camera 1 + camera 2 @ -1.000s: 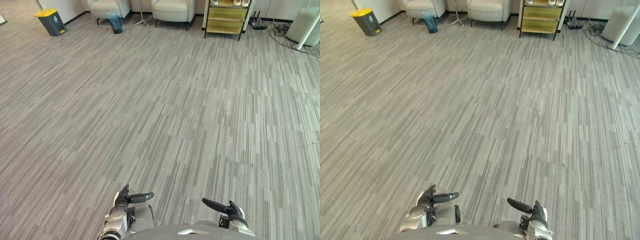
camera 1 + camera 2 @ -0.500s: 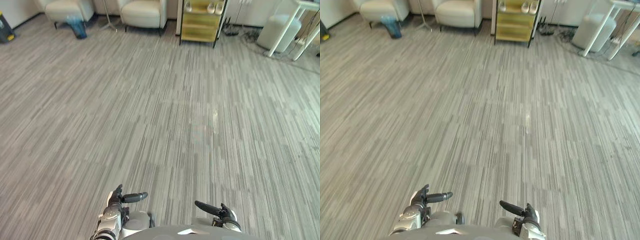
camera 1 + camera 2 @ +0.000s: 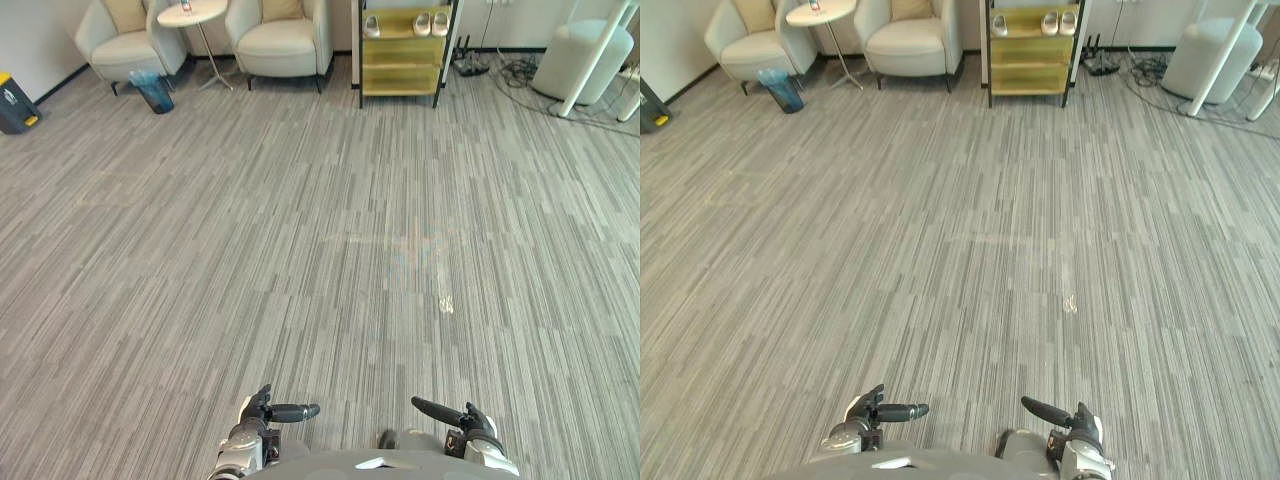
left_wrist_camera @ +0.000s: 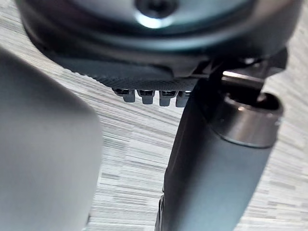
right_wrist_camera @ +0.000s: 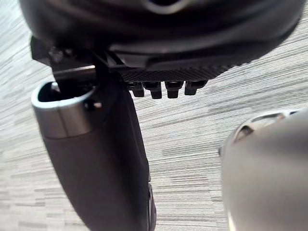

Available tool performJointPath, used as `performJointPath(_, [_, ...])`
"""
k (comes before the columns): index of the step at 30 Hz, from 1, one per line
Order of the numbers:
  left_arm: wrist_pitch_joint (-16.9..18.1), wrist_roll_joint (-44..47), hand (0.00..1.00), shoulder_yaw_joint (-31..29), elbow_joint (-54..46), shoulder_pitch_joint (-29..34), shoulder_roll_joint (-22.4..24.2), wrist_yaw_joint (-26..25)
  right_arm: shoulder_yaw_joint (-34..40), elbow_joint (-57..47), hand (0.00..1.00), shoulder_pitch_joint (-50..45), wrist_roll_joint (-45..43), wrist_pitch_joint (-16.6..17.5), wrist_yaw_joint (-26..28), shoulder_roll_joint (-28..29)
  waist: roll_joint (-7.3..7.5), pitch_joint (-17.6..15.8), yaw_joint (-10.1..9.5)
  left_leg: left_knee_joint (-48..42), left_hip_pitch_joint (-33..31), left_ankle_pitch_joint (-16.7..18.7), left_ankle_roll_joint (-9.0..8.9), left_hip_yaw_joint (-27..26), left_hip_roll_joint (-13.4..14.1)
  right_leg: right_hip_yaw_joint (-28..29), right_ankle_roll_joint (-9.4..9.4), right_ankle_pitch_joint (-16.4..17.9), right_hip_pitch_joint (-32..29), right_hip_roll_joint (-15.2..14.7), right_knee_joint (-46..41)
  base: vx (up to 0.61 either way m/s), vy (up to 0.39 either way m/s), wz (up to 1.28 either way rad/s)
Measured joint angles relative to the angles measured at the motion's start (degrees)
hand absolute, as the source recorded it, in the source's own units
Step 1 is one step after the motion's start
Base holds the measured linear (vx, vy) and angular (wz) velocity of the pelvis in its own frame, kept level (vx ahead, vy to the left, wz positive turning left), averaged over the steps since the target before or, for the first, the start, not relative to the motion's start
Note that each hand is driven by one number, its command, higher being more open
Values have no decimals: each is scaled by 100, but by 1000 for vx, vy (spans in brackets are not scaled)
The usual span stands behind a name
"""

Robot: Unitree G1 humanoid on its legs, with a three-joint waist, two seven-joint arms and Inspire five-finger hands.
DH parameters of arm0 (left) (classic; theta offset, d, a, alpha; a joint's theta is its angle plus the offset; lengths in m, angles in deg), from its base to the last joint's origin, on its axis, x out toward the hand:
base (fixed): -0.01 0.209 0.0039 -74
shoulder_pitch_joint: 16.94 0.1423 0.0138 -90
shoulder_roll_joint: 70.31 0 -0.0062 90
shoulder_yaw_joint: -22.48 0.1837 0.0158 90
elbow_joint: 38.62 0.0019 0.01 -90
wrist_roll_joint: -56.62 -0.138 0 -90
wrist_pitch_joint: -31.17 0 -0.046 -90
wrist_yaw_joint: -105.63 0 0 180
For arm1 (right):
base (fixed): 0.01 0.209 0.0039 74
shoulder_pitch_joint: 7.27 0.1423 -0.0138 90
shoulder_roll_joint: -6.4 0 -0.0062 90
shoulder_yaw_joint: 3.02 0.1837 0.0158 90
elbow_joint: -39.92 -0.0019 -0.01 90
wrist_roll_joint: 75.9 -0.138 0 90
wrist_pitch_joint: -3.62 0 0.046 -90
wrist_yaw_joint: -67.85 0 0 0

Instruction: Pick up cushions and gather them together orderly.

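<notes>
Camera shifted, cushions [image 3: 127,12] on armchairs [image 3: 283,45], left robot hand [image 3: 256,416] and right robot hand [image 3: 469,426] slack-fingered, empty

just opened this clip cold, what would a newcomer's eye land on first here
The striped grey carpet takes up most of the head views. At its far end stand two cream armchairs, each with a tan cushion against its back, and to their right a yellow shelf unit with pale shoes in it. Low at the near edge, the left robot hand and right robot hand hang empty.
</notes>
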State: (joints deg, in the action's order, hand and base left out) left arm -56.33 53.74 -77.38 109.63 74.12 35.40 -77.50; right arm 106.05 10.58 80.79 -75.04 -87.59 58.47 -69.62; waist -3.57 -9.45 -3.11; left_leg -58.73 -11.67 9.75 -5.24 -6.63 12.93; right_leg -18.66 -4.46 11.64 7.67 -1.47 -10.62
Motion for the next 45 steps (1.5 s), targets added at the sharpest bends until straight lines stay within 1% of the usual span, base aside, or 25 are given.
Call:
performJointPath(2, [38, 0, 100, 6, -81, -8, -36, 8, 4, 15, 100, 11, -5, 1, -2, 24, 65, -40, -32, 838, -215, 278, 82, -265, -132, 66, 79, -6, 269, -58, 197, 360, -2, -32])
performJointPath(4, [71, -3, 100, 11, -89, -32, -51, 11, 14, 13, 100, -6, -5, -5, -6, 48, 117, -75, -46, 2510, -292, 241, 145, -457, -462, 147, 253, 62, 535, -198, 359, 453, 114, -36])
performJointPath(5, [73, -2, 100, 3, -88, -46, -55, 8, 28, -6, 100, -66, -9, -9, -15, 62, 142, -96, -66, 4102, -297, -339, 204, -427, -763, 222, 467, 212, 728, -350, 402, 553, 187, -36])
performJointPath(7, [78, 10, 100, 2, -84, -40, 6, -8, 8, -28, 100, -144, -98, -6, -30, 51, 105, -71, -171, 4515, -242, -1238, 190, -333, -838, 384, 637, 375, 857, -347, 437, 480, 192, -36])
performJointPath(8, [74, 7, 100, 21, -73, -96, -109, -22, -5, 34, 100, -107, -103, -12, -50, 158, 336, -15, -175, 4546, -154, -1261, 475, -391, -1075, 518, 685, 371, 948, -580, 460, 484, 190, -17])
performJointPath(12, [46, 11, 100, -5, -55, -110, -235, -7, -1, 27, 100, -154, -86, -20, -25, 345, 621, 86, -244, 4040, -44, -611, 721, -529, -1311, 930, 808, 268, 794, -967, -378, 422, 164, -2])
performJointPath(15, [36, 17, 100, 117, 64, -56, -269, 5, 11, -6, 100, -157, 15, 8, 64, 245, 586, 117, -199, 4385, 749, -238, 783, -605, -1485, 1228, 1347, -320, -350, -1408, -3354, 522, 220, -18])
performJointPath(17, [-32, 18, 100, 174, 165, -55, -272, -6, 8, -113, 100, -150, 17, 12, 66, 176, 542, 95, -104, 4584, 1260, -114, 766, -568, -1526, 1073, 1095, -158, -922, -1556, -4480, 423, 105, 3])
performJointPath(18, [-56, 13, 100, 315, 231, -18, -282, 1, 4, -196, 100, -136, 18, 42, 66, 137, 449, 55, -13, 4877, 1792, -94, 757, -516, -1496, 706, 931, 185, -1279, -1528, -4558, 412, 68, 16])
performJointPath(20, [-54, 12, 100, 463, 296, -31, -310, 4, 3, -237, 100, -108, 18, 77, 75, 161, 437, 52, 36, 5104, 2119, -93, 756, -440, -1427, 252, 682, 386, -1689, -1389, -3748, 366, -20, 23])
performJointPath(22, [-54, 13, 100, 496, 305, -35, -301, 6, 17, -248, 100, -26, 11, 104, 89, 156, 409, 36, 70, 5202, 2282, -8, 678, -313, -1294, 177, 679, 312, -2083, -1123, -2502, 374, -147, 41])
performJointPath(24, [-56, 27, 100, 485, 327, -37, -315, -1, 25, -230, 100, 66, 5, 100, 105, 152, 409, -8, 93, 5246, 2395, 148, 482, -164, -1161, 328, 652, -395, -2254, -893, -1551, 402, -241, 50])
performJointPath(25, [-55, 55, 100, 466, 368, -66, -288, -27, 26, -124, 100, 115, 22, 93, 122, 96, 327, -14, 98, 5259, 2494, 216, 375, 26, -1000, 338, 419, -751, -2031, -608, -1269, 474, -348, 21])
performJointPath(26, [-39, 54, 100, 420, 368, -91, -205, -18, 30, -89, 100, 172, 30, 104, 131, 80, 222, -17, 6, 5251, 2450, 185, 386, 96, -899, 385, 368, -665, -2060, -488, -1355, 537, -422, 2])
performJointPath(29, [-17, 28, 100, 382, 450, -93, -119, 10, 266, 30, 100, 254, 4, 89, 143, 38, 120, -17, 59, 5070, 2529, 163, 363, 126, -825, 424, 253, -168, -2070, -430, -1699, 312, -255, -9])
performJointPath(31, [-13, -9, 100, 308, 409, -76, -53, 41, 406, 51, 100, 189, 15, 53, 126, 28, 26, -12, 77, 3648, 2023, 231, 161, 344, -584, 284, 249, -60, -1565, -229, -1254, 398, -286, 22])
performJointPath(32, [-12, -14, 100, 144, 311, -56, -39, 87, 364, -23, 100, 106, 14, 41, 118, 15, -35, -28, 78, 2208, 1404, 111, -162, 481, -382, 157, 193, -57, -1241, -114, -989, 258, -176, 33])
performJointPath(34, [-3, -7, 100, -57, 77, 20, 24, 60, 157, -25, 100, 47, 6, 14, 104, -23, -70, -42, 45, 598, 640, 108, -168, 396, -78, 28, 104, -20, -716, 55, -666, 299, -168, 23])
performJointPath(36, [-2, -15, 100, -51, -22, 21, 48, 76, 0, -30, 100, 5, 6, 21, 99, -11, -9, -69, 15, 272, 292, 144, -106, 194, -29, 15, 100, -6, -334, 96, -389, 287, -87, 5])
performJointPath(38, [2, -10, 100, -49, -87, 9, 27, 76, 3, -30, 100, -5, 4, 13, 96, 19, 41, -81, -6, 558, -19, 290, 37, -74, -40, 19, 147, -23, -21, 88, -96, 338, -22, -4])
performJointPath(40, [-3, -15, 100, -10, -88, -46, -8, 75, 12, -46, 100, -27, -67, -5, 46, 64, 113, -112, -21, 2340, -63, 373, 76, -340, -316, 41, 272, 13, 256, -73, 64, 385, 101, -8])
performJointPath(42, [-3, -18, 100, 3, -76, -60, -17, 75, 63, -128, 100, -76, -103, -7, 40, 102, 141, -129, -21, 3660, 66, -163, 138, -332, -556, 52, 439, 113, 319, -169, 15, 307, 147, 0])
performJointPath(43, [-2, -14, 100, 6, -59, -24, 19, 63, 121, -204, 100, -144, -99, -1, 48, 92, 63, -85, -31, 4302, 107, -940, 141, -267, -631, 98, 556, 185, 354, -127, 7, 321, 169, 7])
performJointPath(44, [-5, -8, 100, 20, -55, -49, -80, 66, 125, -177, 100, -162, -98, -8, 47, 123, 202, -64, -53, 4421, 202, -1217, 367, -200, -805, 183, 660, 287, 467, -251, 34, 310, 153, 6])
performJointPath(45, [1, -8, 100, 26, -73, -32, -106, 57, 122, -174, 100, -168, -95, -8, 44, 169, 291, -31, -59, 4525, 261, -1201, 377, -202, -875, 236, 666, 284, 456, -319, 12, 294, 120, 10])
